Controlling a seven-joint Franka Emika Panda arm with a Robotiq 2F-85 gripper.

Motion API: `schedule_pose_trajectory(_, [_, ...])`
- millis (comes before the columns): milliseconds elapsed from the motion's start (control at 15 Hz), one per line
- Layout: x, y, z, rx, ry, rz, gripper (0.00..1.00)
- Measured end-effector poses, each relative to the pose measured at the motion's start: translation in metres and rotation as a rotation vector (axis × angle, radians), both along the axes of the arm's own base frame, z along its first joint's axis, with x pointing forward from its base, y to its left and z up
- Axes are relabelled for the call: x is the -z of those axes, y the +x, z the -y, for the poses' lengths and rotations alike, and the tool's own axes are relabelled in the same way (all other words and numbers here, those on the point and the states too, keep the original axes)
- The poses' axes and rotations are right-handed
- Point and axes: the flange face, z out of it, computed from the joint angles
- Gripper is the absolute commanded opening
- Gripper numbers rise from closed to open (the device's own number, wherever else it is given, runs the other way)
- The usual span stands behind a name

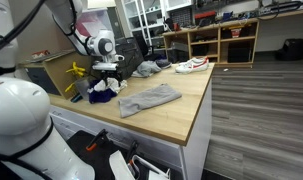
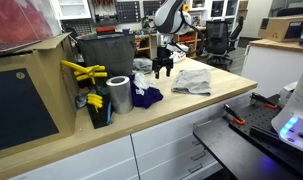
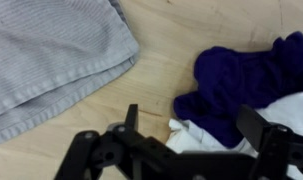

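purple cloth lies tangled with the white cloth just below my spread gripper, so a careless pinch might snag both.

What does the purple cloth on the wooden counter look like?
The purple cloth is a deep purple-blue and looks like soft fabric. It is crumpled into a lumpy heap with many folds, not spread flat. It lies on the wooden counter and touches a white cloth bunched right against it. The grey cloth lies nearby but apart from it, with bare wood between them. The open end effector hangs just above the heap's edge, holding nothing.
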Motion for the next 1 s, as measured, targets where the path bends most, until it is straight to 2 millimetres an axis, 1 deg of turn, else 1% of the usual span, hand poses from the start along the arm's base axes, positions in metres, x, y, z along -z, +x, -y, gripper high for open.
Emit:
schedule_pose_trajectory(200, [0.004,-0.017,0.001,-0.157,-0.037,-0.064,1.0])
schedule_pose_trajectory(333, [0.002,-0.027,0.004,-0.25,-0.092,-0.088,1.0])
schedule_pose_trajectory(533, [0.0,-0.044,0.005,-0.344,-0.179,-0.094,1.0])
schedule_pose_trajectory(800, [0.005,-0.073,0.0,-0.362,-0.275,-0.084,1.0])
schedule_pose_trajectory(933, [0.012,-0.087,-0.003,-0.331,-0.315,-0.062,1.0])
schedule_pose_trajectory(1000, [0.017,-0.095,-0.001,-0.313,-0.337,-0.053,1.0])
